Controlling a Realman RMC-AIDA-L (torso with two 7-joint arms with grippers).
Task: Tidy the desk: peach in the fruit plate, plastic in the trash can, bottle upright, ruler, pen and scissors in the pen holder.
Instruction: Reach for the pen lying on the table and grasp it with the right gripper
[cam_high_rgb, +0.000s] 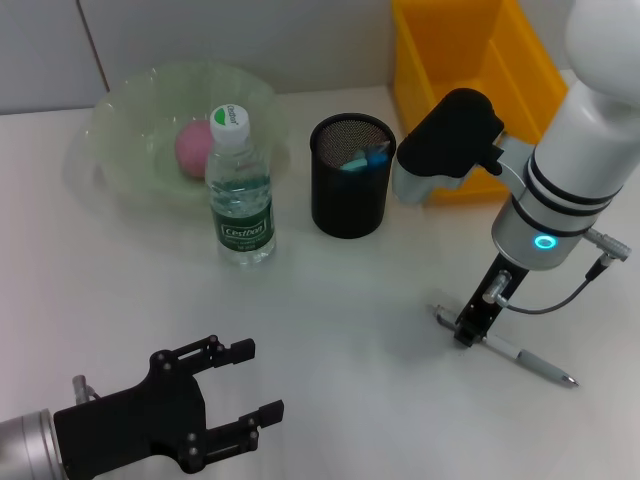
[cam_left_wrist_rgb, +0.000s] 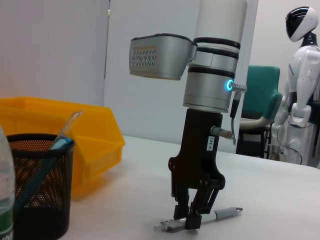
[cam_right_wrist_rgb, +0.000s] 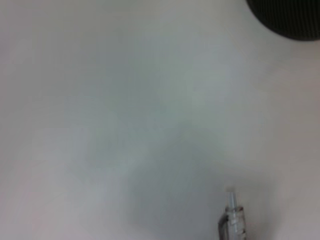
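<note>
While the left gripper (cam_high_rgb: 238, 398) idles open, right gripper (cam_left_wrist_rgb: 194, 216) fingers are closing on the pen (cam_high_rgb: 520, 355) near one end; light, slick, likely to pivot.

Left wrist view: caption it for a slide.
Right tool straddles the pen lying on the white table, beside the mesh pen holder and yellow bin.

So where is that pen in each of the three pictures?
Head view: the pen lies on the table at lower right, under the right gripper.
Left wrist view: bottom centre, pen between the fingers.
Right wrist view: only its tip, bottom edge.
Shared landmark: the black mesh pen holder.
</note>
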